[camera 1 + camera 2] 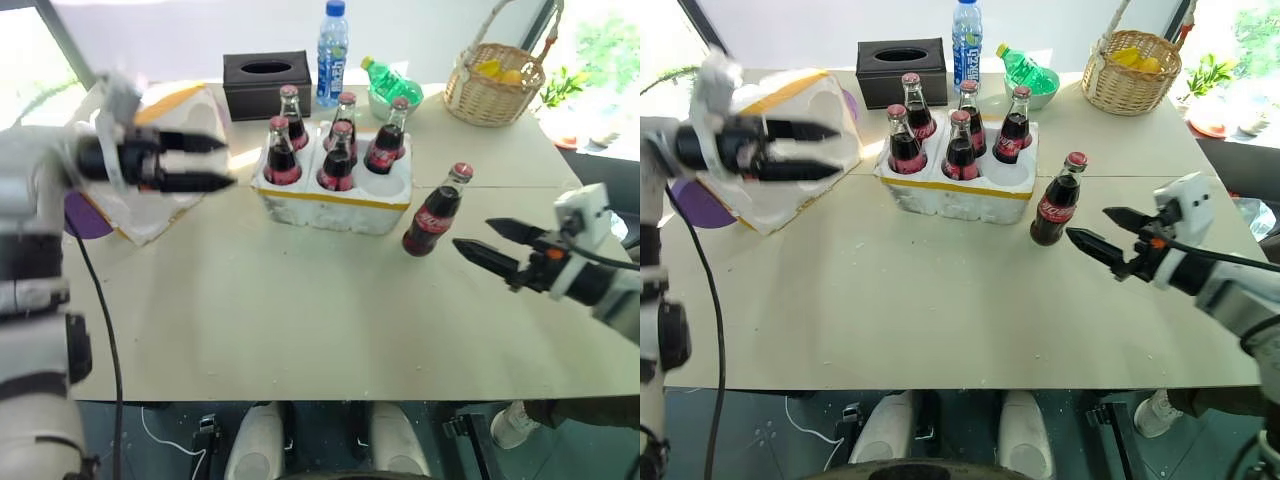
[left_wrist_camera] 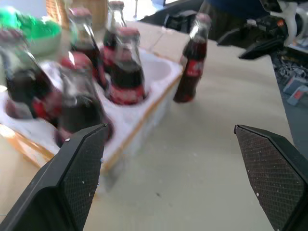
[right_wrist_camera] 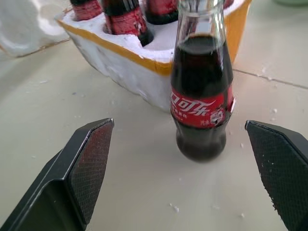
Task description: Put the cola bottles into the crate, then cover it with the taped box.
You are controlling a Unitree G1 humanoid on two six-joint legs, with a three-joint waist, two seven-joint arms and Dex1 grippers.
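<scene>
Table (image 1: 300,330) carried the whole work area. Taped box (image 1: 160,215) lay at the 9 o'clock side of the crate (image 1: 335,205), open hollow turned up and tilted. The crate sat near table centre with five cola bottles (image 1: 282,155) upright in its wells; the well at its 4 o'clock corner stood vacant.

One loose bottle (image 1: 435,212) stood upright on the table just beside that corner, long axis vertical, cap up, label facing the right gripper (image 1: 490,243).

The right gripper sat at the 3 o'clock side of the loose bottle, near it but apart, fingers spread wide, nothing between them. In the right wrist view the bottle (image 3: 202,103) stood straight ahead, framed by the two pads (image 3: 91,159).

The left gripper (image 1: 205,162) hung over the taped box at the crate's 9 o'clock, fingers also spread, holding nothing, well apart from the loose bottle.

Judgement: the right arm was the nearer one. The coming move called for a level advance toward 9 o'clock, closing on the bottle body below the neck.
</scene>
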